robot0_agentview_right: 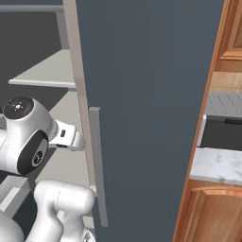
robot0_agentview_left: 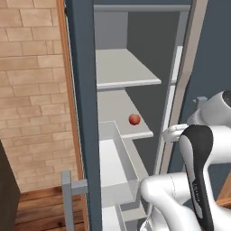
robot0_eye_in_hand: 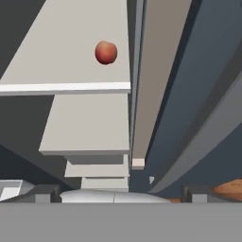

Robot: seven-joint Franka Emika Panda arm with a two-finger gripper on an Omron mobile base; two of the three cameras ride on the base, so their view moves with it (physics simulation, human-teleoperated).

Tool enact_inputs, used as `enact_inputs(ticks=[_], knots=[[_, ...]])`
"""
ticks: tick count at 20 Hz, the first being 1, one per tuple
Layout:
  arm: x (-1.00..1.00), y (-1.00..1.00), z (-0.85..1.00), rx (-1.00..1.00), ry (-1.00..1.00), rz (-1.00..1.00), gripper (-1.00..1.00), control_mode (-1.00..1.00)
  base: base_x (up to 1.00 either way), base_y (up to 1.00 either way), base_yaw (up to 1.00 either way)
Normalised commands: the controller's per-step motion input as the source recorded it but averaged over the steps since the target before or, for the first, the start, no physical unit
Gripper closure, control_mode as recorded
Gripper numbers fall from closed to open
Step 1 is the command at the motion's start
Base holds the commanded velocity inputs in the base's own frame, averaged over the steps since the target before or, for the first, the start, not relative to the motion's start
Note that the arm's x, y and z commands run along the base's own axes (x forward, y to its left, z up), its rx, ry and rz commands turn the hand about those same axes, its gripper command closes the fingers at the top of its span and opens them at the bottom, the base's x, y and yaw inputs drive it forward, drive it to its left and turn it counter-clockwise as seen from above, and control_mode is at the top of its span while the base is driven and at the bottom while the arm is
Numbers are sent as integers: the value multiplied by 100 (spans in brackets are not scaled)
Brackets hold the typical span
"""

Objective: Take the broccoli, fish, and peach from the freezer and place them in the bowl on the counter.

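Note:
The freezer (robot0_agentview_left: 84,90) stands open, showing pale grey shelves. The peach (robot0_agentview_left: 134,119), small, round and red-orange, rests near the front right of its second shelf (robot0_agentview_left: 113,108). In the hand view the peach (robot0_eye_in_hand: 106,52) lies well ahead on that shelf (robot0_eye_in_hand: 71,61), far from my gripper (robot0_eye_in_hand: 120,194). The gripper is open, its dark fingertips (robot0_eye_in_hand: 47,194) set wide apart with nothing between them. The broccoli, the fish and the bowl are out of view. A strip of the white marble counter (robot0_agentview_right: 217,165) shows to the right of the freezer's door (robot0_agentview_right: 146,94).
A grey door bin (robot0_agentview_left: 118,158) and a bar handle (robot0_agentview_left: 67,198) hang on the left door. A long grey handle (robot0_agentview_right: 97,165) runs down the right door. Brown wooden cabinets (robot0_agentview_right: 212,212) sit under the counter, a dark appliance (robot0_agentview_right: 222,134) on it. A brick wall (robot0_agentview_left: 31,90) is at the left.

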Motion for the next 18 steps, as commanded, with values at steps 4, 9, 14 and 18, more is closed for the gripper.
enact_inputs(ticks=[4,9,14,18], knots=[[0,0,0,0,0,0,-100,100,33,21,0],[0,0,0,0,0,0,-100,100,17,48,0],[0,0,0,0,0,0,-100,100,19,52,0],[0,0,0,0,0,0,-100,100,8,24,0]])
